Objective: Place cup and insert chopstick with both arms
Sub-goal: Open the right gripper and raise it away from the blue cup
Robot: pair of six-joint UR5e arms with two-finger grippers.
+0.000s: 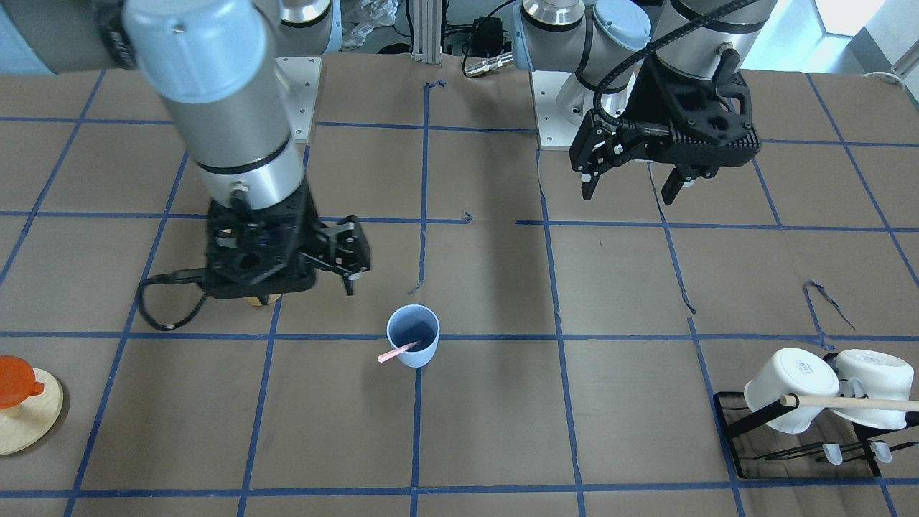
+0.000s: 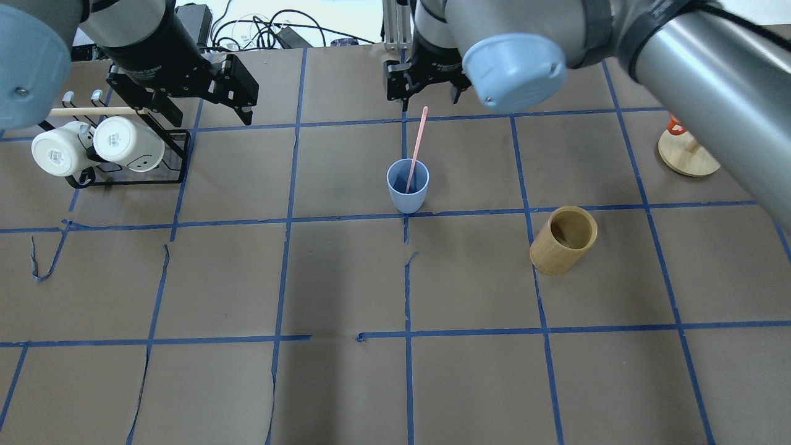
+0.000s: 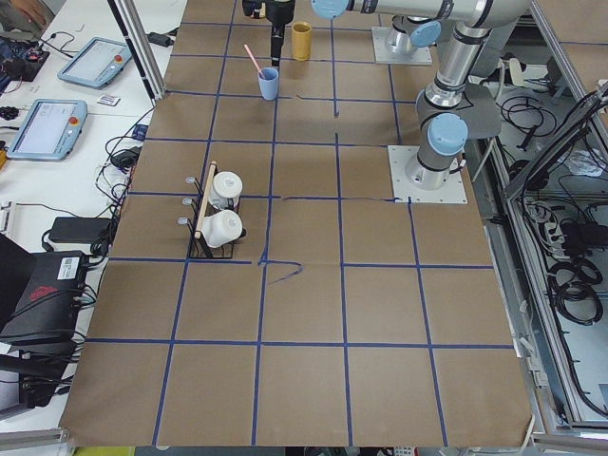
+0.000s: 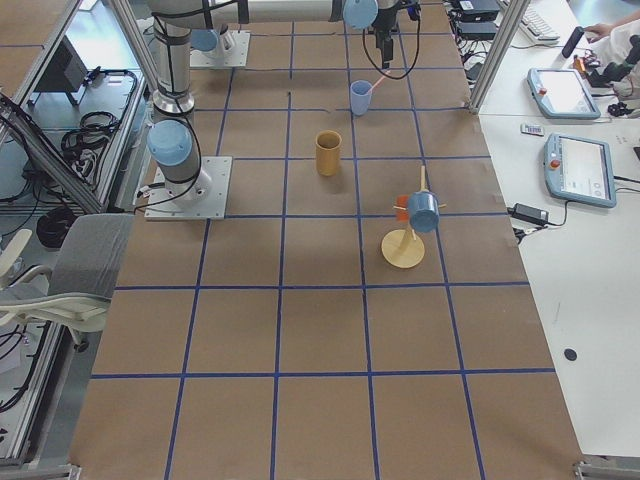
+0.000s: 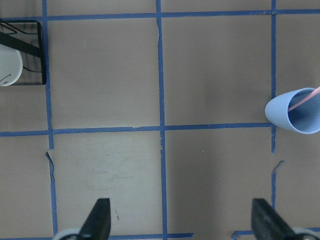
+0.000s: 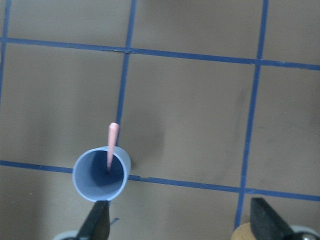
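Observation:
The light blue cup (image 2: 408, 185) stands upright near the table's middle, also in the front view (image 1: 413, 336). One pale pink chopstick (image 2: 417, 145) stands in it and leans over the rim (image 1: 398, 352). My right gripper (image 2: 428, 99) is open and empty, above and just beyond the cup. In its wrist view the cup (image 6: 100, 172) and chopstick (image 6: 112, 142) lie by the left fingertip. My left gripper (image 2: 210, 116) is open and empty, raised near the mug rack. Its wrist view (image 5: 182, 220) shows the cup (image 5: 295, 111) at the right edge.
A black rack (image 2: 179, 157) holds two white mugs (image 2: 93, 148) under a beige rod (image 2: 93, 112) at the far left. A tan wooden cylinder (image 2: 563, 240) stands right of the cup. A round wooden stand (image 2: 686, 157) carries an orange piece at far right.

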